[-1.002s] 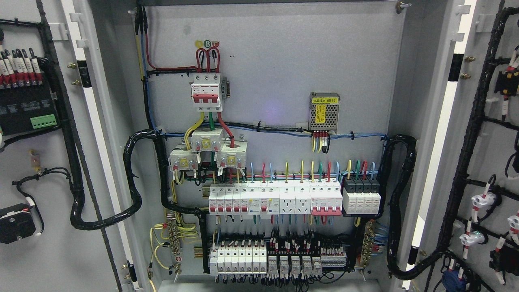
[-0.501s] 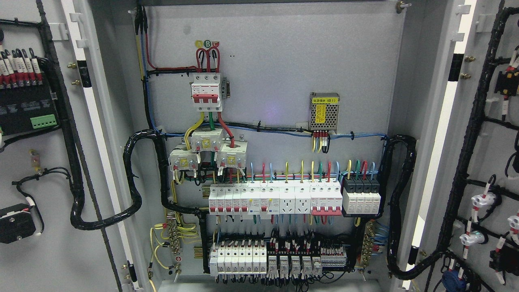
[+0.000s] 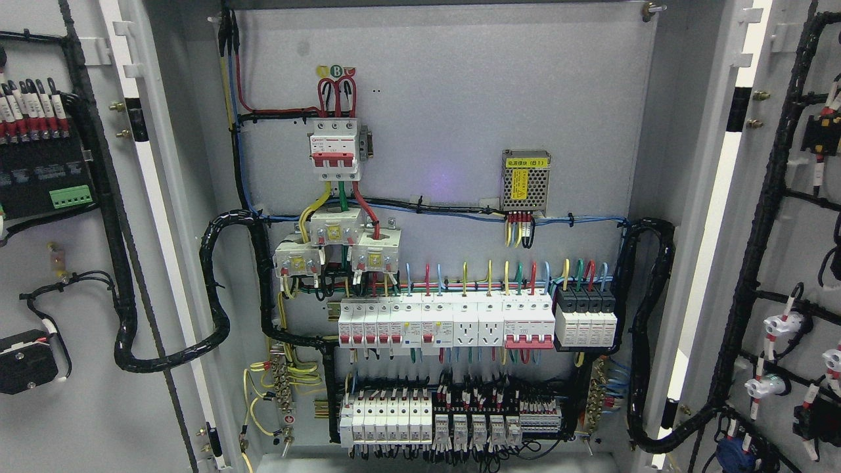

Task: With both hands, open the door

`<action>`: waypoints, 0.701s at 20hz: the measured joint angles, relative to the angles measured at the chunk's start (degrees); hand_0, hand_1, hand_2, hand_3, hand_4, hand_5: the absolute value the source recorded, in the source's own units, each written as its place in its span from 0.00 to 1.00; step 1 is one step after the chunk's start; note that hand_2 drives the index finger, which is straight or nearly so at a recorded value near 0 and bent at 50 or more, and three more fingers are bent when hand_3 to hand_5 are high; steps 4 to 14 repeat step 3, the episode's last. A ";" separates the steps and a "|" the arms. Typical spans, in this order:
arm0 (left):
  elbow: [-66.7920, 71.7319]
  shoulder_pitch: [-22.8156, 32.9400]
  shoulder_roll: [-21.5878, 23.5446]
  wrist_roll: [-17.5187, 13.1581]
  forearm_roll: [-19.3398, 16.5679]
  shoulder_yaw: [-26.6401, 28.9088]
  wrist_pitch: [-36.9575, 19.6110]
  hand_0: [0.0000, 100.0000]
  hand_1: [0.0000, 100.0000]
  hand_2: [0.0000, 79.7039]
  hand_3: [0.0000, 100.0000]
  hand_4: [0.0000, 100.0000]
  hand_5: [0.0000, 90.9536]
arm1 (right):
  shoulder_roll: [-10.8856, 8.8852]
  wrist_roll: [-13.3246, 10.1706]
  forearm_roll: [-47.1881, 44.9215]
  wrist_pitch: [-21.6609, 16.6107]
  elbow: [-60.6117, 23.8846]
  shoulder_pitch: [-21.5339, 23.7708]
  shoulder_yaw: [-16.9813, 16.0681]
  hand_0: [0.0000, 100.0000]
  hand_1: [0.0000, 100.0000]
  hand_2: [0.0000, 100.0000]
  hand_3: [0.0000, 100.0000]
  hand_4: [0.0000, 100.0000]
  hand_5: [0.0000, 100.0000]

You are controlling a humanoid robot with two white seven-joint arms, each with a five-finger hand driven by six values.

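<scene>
**Both cabinet doors swung wide, no hands in sight**

The grey sheet-metal left door (image 3: pixel 85 394) stands folded out to the left of the grey back panel of the cabinet (image 3: pixel 447 98), and the matching grey right door (image 3: pixel 798 263) stands out to that panel's right. Neither robot hand shows in the head view, so their fingers cannot be judged.

By the look of them, the doors are stiff steel leaves, weighted by mounted components and tied to the cabinet by thick black cable looms (image 3: pixel 217 295) on either side of the panel, so they would swing heavily. The smooth painted edge farthest from the hinges seems the safest hold; the wiring should be avoided. The task appears essentially complete.
</scene>
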 measured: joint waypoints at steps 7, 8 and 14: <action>0.33 -0.01 -0.08 -0.01 0.00 0.35 -0.19 0.00 0.00 0.00 0.00 0.04 0.00 | 0.22 0.06 0.00 0.01 0.12 -0.03 -0.30 0.00 0.00 0.00 0.00 0.00 0.00; 0.33 -0.01 -0.08 -0.01 0.00 0.35 -0.19 0.00 0.00 0.00 0.00 0.04 0.00 | 0.22 0.06 0.00 0.01 0.12 -0.03 -0.30 0.00 0.00 0.00 0.00 0.00 0.00; 0.33 -0.01 -0.08 -0.01 0.00 0.35 -0.19 0.00 0.00 0.00 0.00 0.04 0.00 | 0.22 0.06 0.00 0.01 0.12 -0.03 -0.30 0.00 0.00 0.00 0.00 0.00 0.00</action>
